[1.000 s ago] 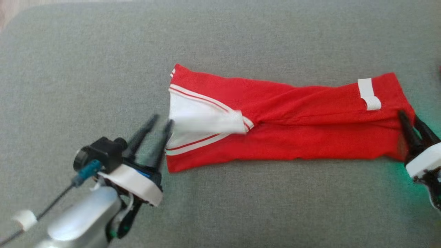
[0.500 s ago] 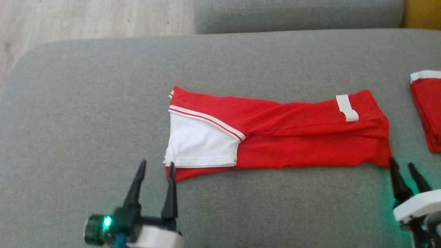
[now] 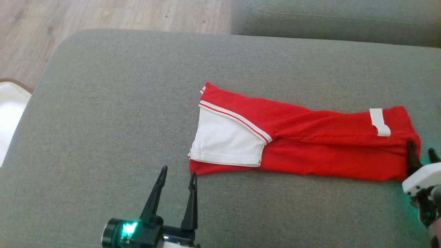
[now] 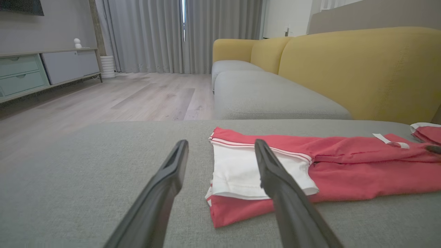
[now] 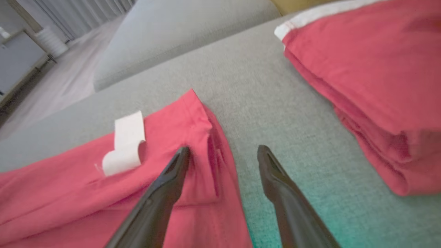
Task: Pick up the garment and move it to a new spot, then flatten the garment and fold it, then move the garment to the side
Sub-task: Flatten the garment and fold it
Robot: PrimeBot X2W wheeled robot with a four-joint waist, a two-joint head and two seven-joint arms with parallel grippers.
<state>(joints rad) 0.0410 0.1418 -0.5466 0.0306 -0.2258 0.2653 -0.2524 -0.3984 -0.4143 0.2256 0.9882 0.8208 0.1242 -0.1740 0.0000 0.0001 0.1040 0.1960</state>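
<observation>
Though both grippers sit close to it, the red garment (image 3: 310, 144) lies free on the grey sofa seat (image 3: 103, 103). The garment is a long, narrow, folded strip of soft knit, with shallow creases running along its length. The seat is a coarse woven fabric with a rounded corner. At the garment's left end a white panel (image 3: 225, 144) is turned over the red, edged with white bands and a thin red stripe. Near the right end a small white tag (image 3: 379, 122) curls into a loop, and no writing can be read on it.

The left gripper (image 3: 178, 170) is spread and empty, its tips just beside the near left corner. The right gripper (image 3: 420, 147) is also spread, with one finger over the garment's right edge and the other over bare seat. I cannot tell whether it touches the cloth. A second red garment (image 5: 361, 69), folded thick with white trim, lies apart further right.
</observation>
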